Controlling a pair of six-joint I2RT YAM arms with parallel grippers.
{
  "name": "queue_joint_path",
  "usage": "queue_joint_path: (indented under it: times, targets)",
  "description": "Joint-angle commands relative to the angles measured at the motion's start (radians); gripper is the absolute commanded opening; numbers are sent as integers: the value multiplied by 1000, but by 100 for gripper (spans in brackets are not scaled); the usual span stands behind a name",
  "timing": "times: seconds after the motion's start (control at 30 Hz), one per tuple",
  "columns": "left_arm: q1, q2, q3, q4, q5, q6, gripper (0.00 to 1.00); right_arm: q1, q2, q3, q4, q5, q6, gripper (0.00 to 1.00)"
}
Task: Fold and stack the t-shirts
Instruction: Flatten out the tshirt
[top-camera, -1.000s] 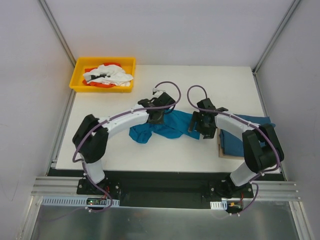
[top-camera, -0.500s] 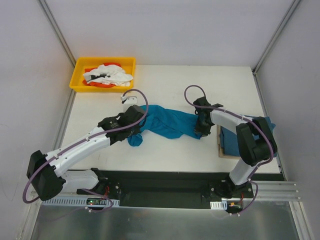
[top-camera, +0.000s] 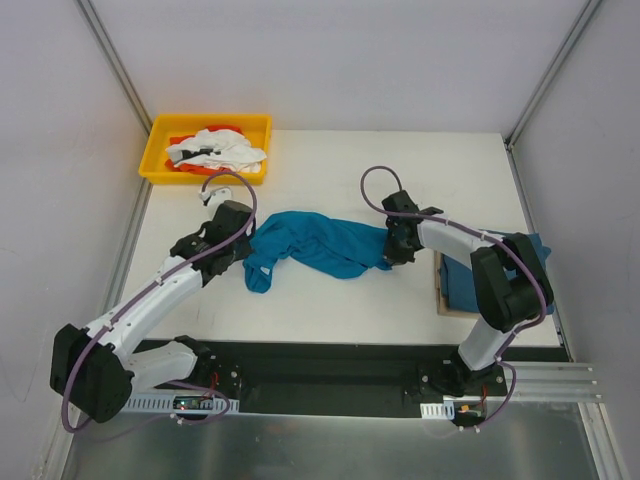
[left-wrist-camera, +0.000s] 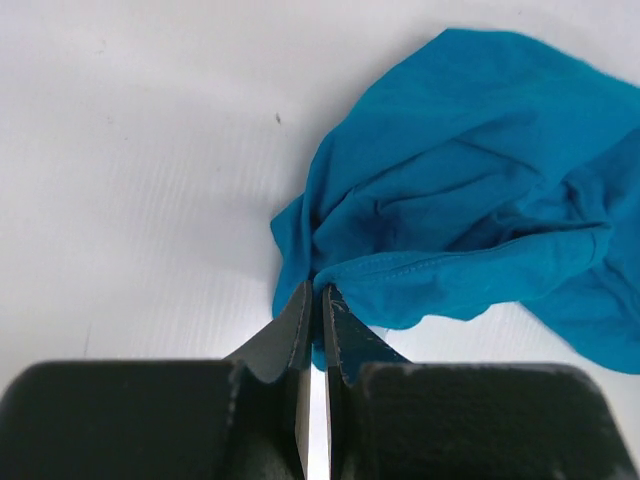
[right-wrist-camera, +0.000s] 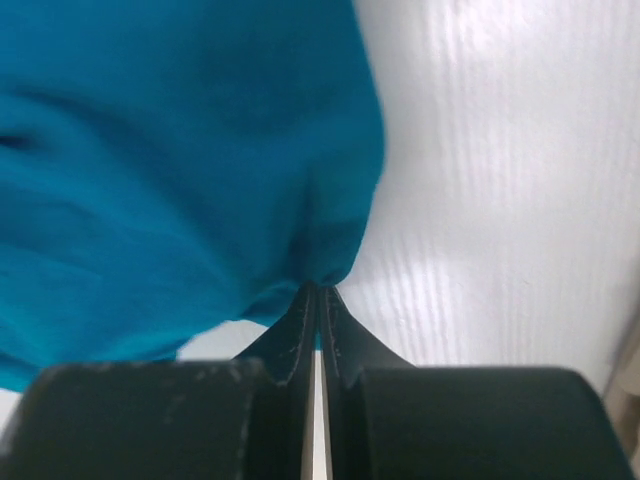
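Top external view showed one crumpled teal t-shirt (top-camera: 318, 245) on the white table (top-camera: 330, 160), with the left gripper (top-camera: 245, 245) and right gripper (top-camera: 392, 255) each pinching an opposite edge. The step looked like spreading; the next move would call for drawing the cloth flat.

The left arm (top-camera: 152, 294) and right arm (top-camera: 455, 238) have white links and chunky black joints. A purple cable (top-camera: 228, 174) loops along each. The left hand (left-wrist-camera: 315, 292) and right hand (right-wrist-camera: 318, 290) end in thin black wedge fingers (left-wrist-camera: 346, 336).
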Motion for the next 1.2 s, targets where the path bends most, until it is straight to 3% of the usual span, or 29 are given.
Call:
queue_joint_path:
  times: [0.0, 0.33, 0.5, 0.77, 0.97, 1.17]
  targets:
    - [88, 24, 4, 178, 112, 57, 0, 10, -55, 58, 150, -52, -61, 1]
    - [251, 182, 194, 338, 275, 167, 0, -49, -64, 247, 234, -163, -136, 1]
    - [277, 164, 301, 386, 370, 216, 0, -89, -139, 285, 267, -206, -153, 1]
    - [277, -22, 372, 393, 275, 230, 0, -95, -371, 325, 261, -134, -207, 1]
    - [277, -267, 253, 324, 255, 201, 0, -100, -598, 265, 181, -46, -231, 1]
    - [277, -514, 203, 277, 353, 143, 0, -100, -799, 213, 107, -82, -219, 1]
